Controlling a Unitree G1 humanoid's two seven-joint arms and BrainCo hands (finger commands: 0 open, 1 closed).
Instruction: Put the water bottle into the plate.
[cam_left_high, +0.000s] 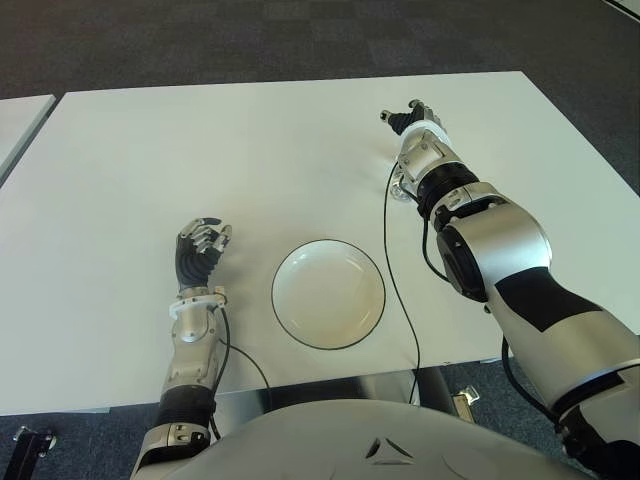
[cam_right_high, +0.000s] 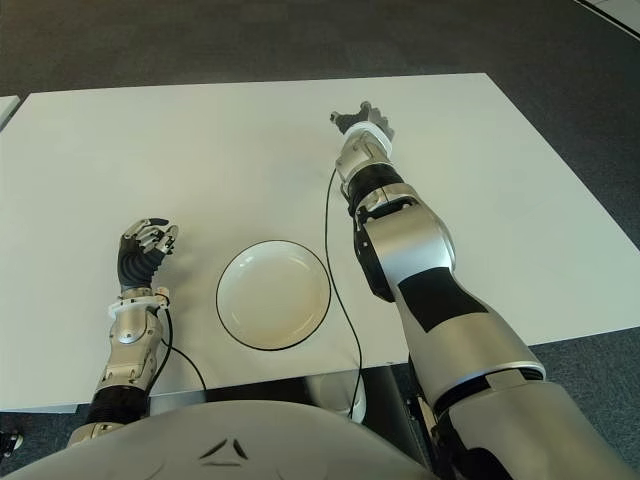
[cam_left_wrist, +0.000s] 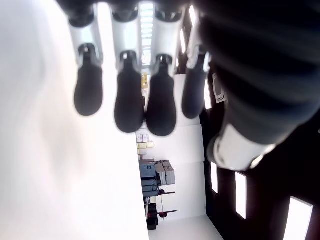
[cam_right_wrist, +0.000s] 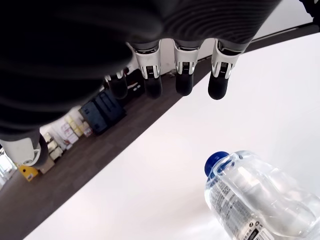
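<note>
A clear water bottle (cam_right_wrist: 260, 200) with a blue cap shows in the right wrist view, just under my right hand (cam_left_high: 408, 118). In the eye views only a clear sliver of the bottle (cam_left_high: 400, 188) peeks out beneath my right wrist. The right hand is stretched out over the far right part of the white table (cam_left_high: 150, 150), fingers (cam_right_wrist: 182, 82) spread above the bottle and apart from it. The white plate (cam_left_high: 328, 293) with a dark rim sits bare near the front edge. My left hand (cam_left_high: 202, 245) shows left of the plate, fingers relaxed and holding nothing.
A black cable (cam_left_high: 395, 270) runs from the right wrist across the table past the plate's right side and over the front edge. Dark carpet surrounds the table. Another white table's corner (cam_left_high: 20, 115) shows at the far left.
</note>
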